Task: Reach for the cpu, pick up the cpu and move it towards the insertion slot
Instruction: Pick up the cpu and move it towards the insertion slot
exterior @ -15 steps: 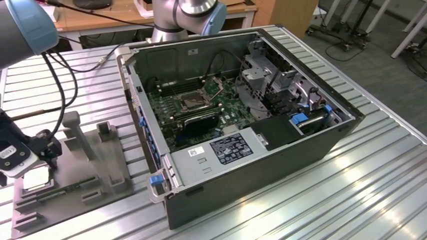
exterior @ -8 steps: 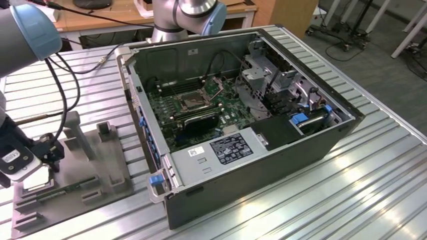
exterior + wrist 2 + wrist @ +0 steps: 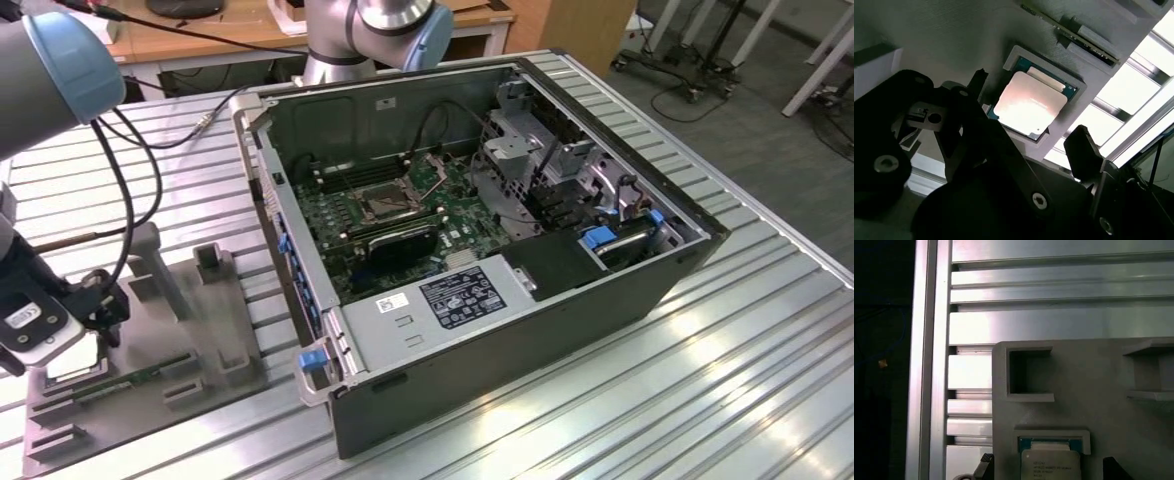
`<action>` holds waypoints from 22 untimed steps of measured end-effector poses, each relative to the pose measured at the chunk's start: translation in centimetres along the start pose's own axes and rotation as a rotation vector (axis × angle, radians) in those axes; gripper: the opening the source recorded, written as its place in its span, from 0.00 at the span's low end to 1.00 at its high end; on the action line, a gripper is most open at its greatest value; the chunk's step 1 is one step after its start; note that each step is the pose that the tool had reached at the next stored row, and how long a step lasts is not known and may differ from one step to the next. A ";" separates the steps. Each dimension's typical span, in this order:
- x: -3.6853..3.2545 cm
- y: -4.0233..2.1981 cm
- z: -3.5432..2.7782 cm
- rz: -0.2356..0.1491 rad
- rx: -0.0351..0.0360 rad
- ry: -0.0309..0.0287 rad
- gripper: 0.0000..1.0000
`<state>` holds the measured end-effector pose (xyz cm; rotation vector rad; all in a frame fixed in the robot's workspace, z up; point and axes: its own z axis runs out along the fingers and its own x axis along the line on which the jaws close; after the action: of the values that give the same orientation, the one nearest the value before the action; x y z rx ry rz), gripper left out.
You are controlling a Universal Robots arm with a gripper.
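Key relation: the cpu (image 3: 1030, 106) lies directly under the gripper (image 3: 1028, 112), between its two dark fingers (image 3: 1081, 144), one off each of two opposite edges.
Gripper: spread wide and holding nothing. Neither finger looks to touch the chip (how high they hang above it cannot be told).
Long axis: none to speak of, since the chip is close to square. Its edges look roughly squared to the fingers.
Cpu location: seated in a shallow square recess of the grey plastic tray (image 3: 944, 30), which rests on the ribbed metal table (image 3: 667, 400) at the exterior view's left.
Cpu appearance: flat and thin, with a pale silvery top plate catching bright light and a narrow blue-green rim.
Insertion slot (image 3: 380, 205): a square metal-framed socket on the green motherboard (image 3: 334, 225) inside the open computer case (image 3: 574, 310), well apart from the tray.
Neighbour: a long green memory stick (image 3: 1074, 32) lies near the chip, outside the fingers.
Stage, as judged: the reach is about complete and the chip is not yet lifted.
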<state>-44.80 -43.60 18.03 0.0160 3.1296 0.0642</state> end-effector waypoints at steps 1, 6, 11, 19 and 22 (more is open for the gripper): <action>0.00 -0.03 0.01 0.000 0.0001 0.0001 0.89; 0.00 -0.17 0.10 0.001 0.0011 0.0000 0.82; -0.03 -0.21 0.21 0.002 0.0017 0.0001 0.81; -0.04 -0.21 0.22 0.002 0.0016 0.0000 0.74; -0.05 -0.21 0.22 0.002 0.0017 0.0001 0.73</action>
<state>-44.76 -43.80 17.81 0.0185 3.1298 0.0617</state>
